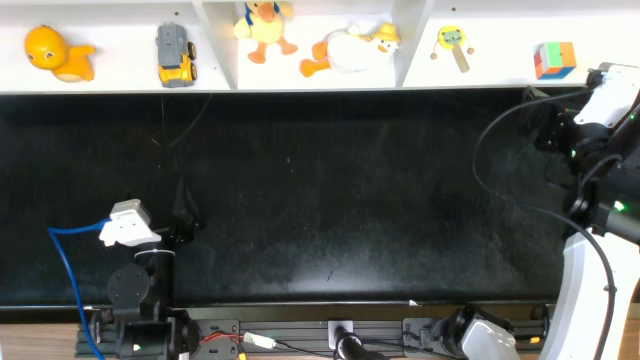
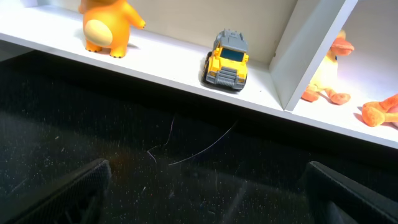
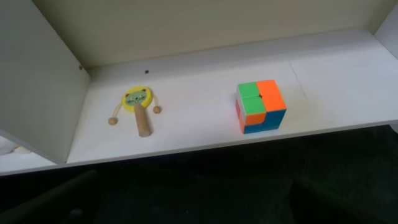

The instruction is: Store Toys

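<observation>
Toy-filled white shelf [image 1: 110, 70] along the black counter's [image 1: 330, 200] far edge.
Left claw [image 2: 205, 186], wide open and empty, faces the yellow truck [image 2: 227, 59] on the shelf; right claw [image 3: 199, 196], also open and empty, faces the colour cube [image 3: 261, 106] and rattle [image 3: 140, 109] at its right end.

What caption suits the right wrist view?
Small wooden cat-faced rattle drum and multicoloured puzzle cube sit apart in one white shelf compartment.

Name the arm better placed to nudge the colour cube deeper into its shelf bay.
Right. The right arm sits at the shelf's right end, its wrist view facing the cube; the left arm rests far left, facing the yellow truck.
</observation>
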